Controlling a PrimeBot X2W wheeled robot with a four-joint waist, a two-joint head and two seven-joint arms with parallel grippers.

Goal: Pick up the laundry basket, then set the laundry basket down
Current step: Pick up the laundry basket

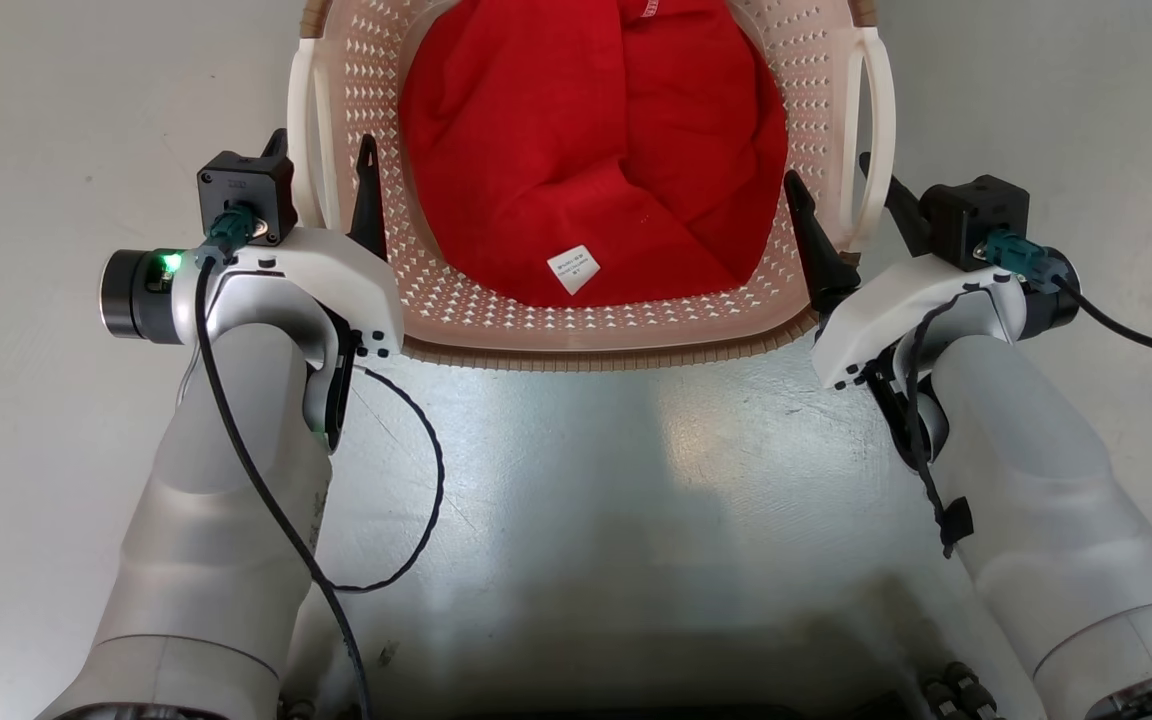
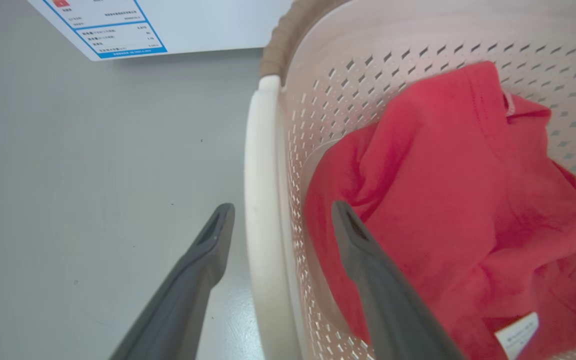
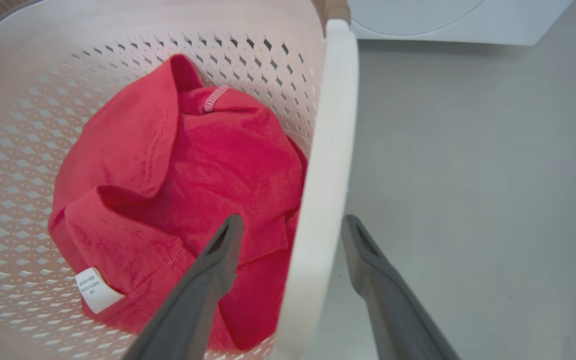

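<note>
Jaws stand spread wide on both arms, pinching nothing. The left gripper [image 1: 324,140] straddles the white left loop handle [image 1: 301,130] of the small cream-white perforated plastic laundry basket [image 1: 596,350] with its brown woven-look rim. One dark finger sits outside the handle and the other inside the basket wall; the left wrist view shows the same straddle [image 2: 282,206]. The right gripper [image 1: 828,168] mirrors this around the white right loop handle [image 1: 876,130]. The basket appears to rest on the pale grey floor [image 1: 56,120], just in front of us and between our two arms. A crumpled red cloth garment [image 1: 596,150] with a white tag lies inside.

We judge the grasp to be the step in hand. The pictures alone do not rule out a basket already set down and released. If the lift is ahead, the next move calls for closing both jaws on the handles together. Then we raise evenly, so the basket stays level and the garment stays put.
</note>
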